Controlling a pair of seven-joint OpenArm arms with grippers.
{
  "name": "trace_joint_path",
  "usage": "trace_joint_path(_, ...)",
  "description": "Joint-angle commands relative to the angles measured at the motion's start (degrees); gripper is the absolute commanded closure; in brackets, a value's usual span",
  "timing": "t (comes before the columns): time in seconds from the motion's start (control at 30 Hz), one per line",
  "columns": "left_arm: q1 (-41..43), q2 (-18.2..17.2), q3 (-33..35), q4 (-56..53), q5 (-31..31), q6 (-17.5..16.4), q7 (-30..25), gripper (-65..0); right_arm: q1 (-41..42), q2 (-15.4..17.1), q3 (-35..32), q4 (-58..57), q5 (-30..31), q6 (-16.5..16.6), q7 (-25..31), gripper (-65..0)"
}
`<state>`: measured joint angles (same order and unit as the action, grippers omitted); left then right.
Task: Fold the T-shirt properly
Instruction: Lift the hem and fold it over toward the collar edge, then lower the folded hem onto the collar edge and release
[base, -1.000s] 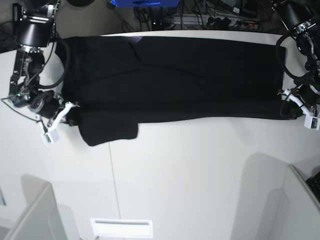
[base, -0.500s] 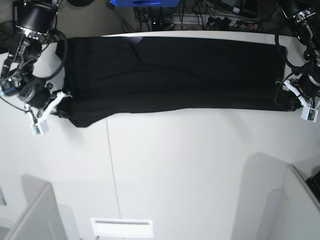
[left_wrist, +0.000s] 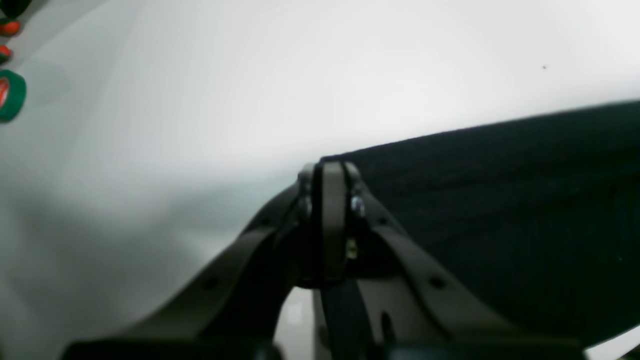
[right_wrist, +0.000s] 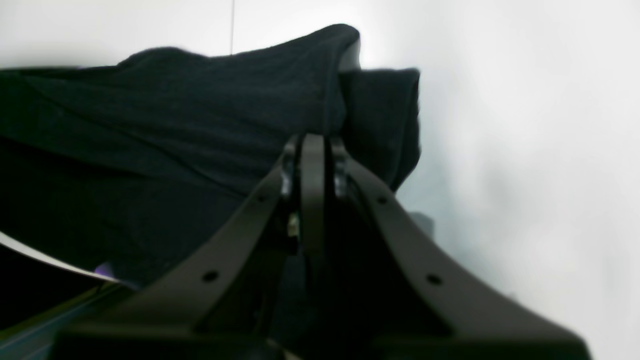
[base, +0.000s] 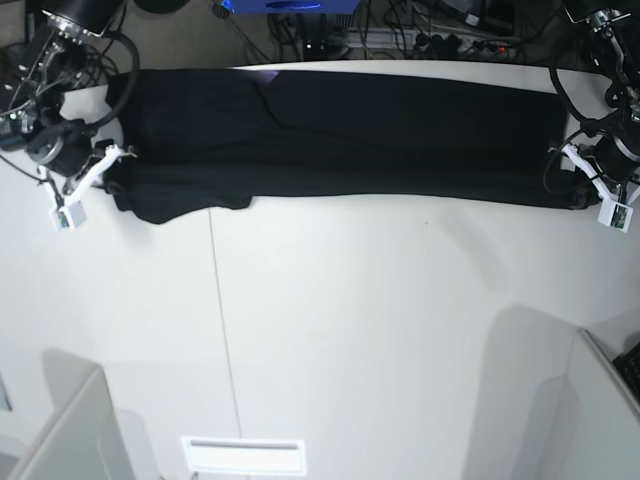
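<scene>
Writing, labels: none legible on any item.

T-shirt (base: 340, 135): one, black, plain side showing. Laid as a long band along the far edge of the white tabletop (base: 350, 330), long axis running left to right, spanning nearly the full width. The near edge is a doubled-over fold; a loose lobe of cloth sags toward the near side at the left end.

Pincers: two. Right pincer (base: 108, 168), at the scene's left end, closed on the T-shirt's near-left corner; the wrist view shows cloth bunched over its tip (right_wrist: 312, 145). Left pincer (base: 575, 185), at the scene's right end, closed on the near-right corner, cloth edge meeting its tip (left_wrist: 330, 172).

Green-and-red objects (left_wrist: 7, 95): at the left wrist view's edge, blurred, kind and count cannot be told.
</scene>
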<state>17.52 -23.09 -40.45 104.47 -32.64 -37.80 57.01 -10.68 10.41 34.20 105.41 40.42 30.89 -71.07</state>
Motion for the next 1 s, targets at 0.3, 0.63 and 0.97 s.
trace_joint_path(0.3, 2.0, -1.2, -0.6, 0.9, 0.5, 0.0, -0.7, 0.0, -5.0, -0.5, 0.6, 3.3, 0.1, 0.2, 0.3, 0.0)
trace_joint_path(0.63, 4.2, -1.4, -0.3, 0.7, 0.5, 0.3, -0.8, 0.0, -10.1, -1.1, 0.6, 4.8, 0.1, 0.2, 0.7, 0.0)
trace_joint_path(0.97, 4.3, -0.9, 3.0, 0.6, 10.3, 0.0, -1.0, 0.0, -9.1, -3.5, 0.3, 4.4, -0.5, 0.1, 0.8, 0.0)
